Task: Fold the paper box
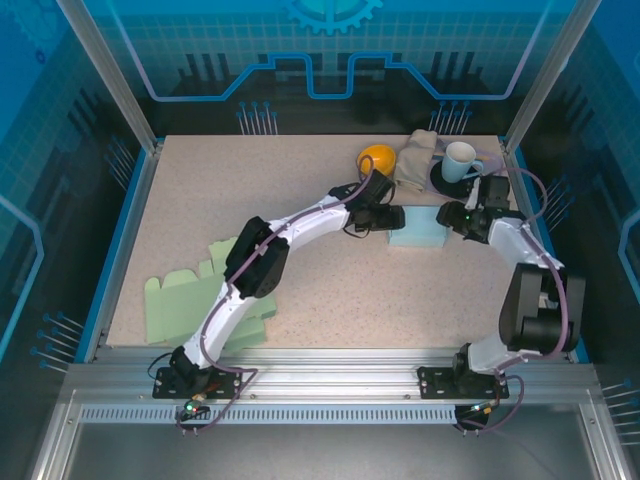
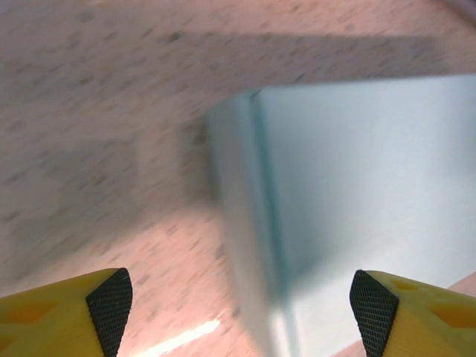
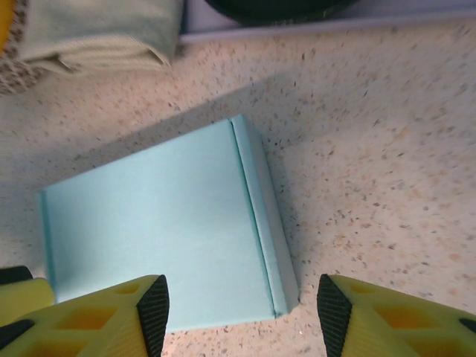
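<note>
**Between parted jaws: weighing up thin card and a place to hold**

At the left tool (image 2: 239, 312), hanging released, pads (image 2: 110, 297) spread wide and gripping nothing, with one corner of the paper box (image 2: 357, 186) lying just ahead between them. Across at the right tool (image 3: 243, 309), likewise standing apart above the box's flap end, pinching nothing. Lying flat on the speckled surface (image 1: 300, 180) between the two tools, toward the far right, and looking closed up, with a folded seam running along one end. Judging it light and hollow: thin card, probably stiff along the creases, denting easily mid-panel, and likely skidding under any sideways push. Favouring a hold at the doubled flap edge or at the corners, with one tool bracing while the other is pressing. Leaving the green card blanks (image 1: 200, 300) well apart at the near left, and a cup (image 1: 460, 160) and a cloth (image 1: 415, 158) just beyond the box.
</note>
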Controlling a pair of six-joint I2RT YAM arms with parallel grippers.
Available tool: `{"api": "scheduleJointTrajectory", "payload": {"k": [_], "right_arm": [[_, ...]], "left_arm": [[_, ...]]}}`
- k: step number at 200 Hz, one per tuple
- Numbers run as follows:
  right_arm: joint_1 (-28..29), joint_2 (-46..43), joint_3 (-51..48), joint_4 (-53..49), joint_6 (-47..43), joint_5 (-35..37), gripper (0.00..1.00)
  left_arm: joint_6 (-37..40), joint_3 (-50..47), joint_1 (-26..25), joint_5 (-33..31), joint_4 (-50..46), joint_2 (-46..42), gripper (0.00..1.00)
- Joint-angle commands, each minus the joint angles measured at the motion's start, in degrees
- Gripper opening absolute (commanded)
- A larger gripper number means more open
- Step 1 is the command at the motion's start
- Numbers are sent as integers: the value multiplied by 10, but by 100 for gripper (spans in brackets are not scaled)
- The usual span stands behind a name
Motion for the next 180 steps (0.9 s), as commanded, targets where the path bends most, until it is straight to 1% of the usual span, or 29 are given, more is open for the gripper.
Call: {"api": "scheduleJointTrajectory", "payload": {"k": [1,20,33,43,57,69,83,94,103,112,122,127,145,162,180], "right_arm": [[11,-83,-18,-30,-19,26,58],[38,-148,-50,-37,-17,24,58],[75,-184,-75,-42,-25,22,58],[113,-207,-88,-43,-35,22,58],[185,-223,-101,-32,-52,15,58],[263,-221,-107,-14,-60,14,58],[356,-190,-108,18,-48,24,58],[412,-151,-102,49,-27,35,58],[465,-111,-90,65,-5,53,58],[506,-68,-73,81,18,65,58],[547,-17,-58,99,41,67,58],[563,7,-33,103,57,69,57],[619,83,11,101,119,71,56],[665,123,40,100,169,87,56],[693,147,56,104,227,91,56]], "left_arm": [[26,-71,6,-69,-34,-131,81],[25,-149,9,-142,-85,-227,81],[30,-230,14,-193,-99,-302,81],[32,-304,24,-217,-100,-365,81],[15,-404,58,-218,-105,-457,82],[-1,-483,103,-189,-108,-536,81],[-4,-555,157,-160,-119,-628,82],[-1,-595,194,-149,-132,-705,82],[6,-620,216,-141,-141,-759,82],[9,-639,231,-133,-152,-801,84],[9,-656,242,-119,-166,-836,84],[7,-663,246,-115,-175,-849,84],[3,-683,248,-107,-201,-888,84],[12,-697,248,-112,-214,-920,84],[24,-711,249,-120,-213,-947,84]]}}
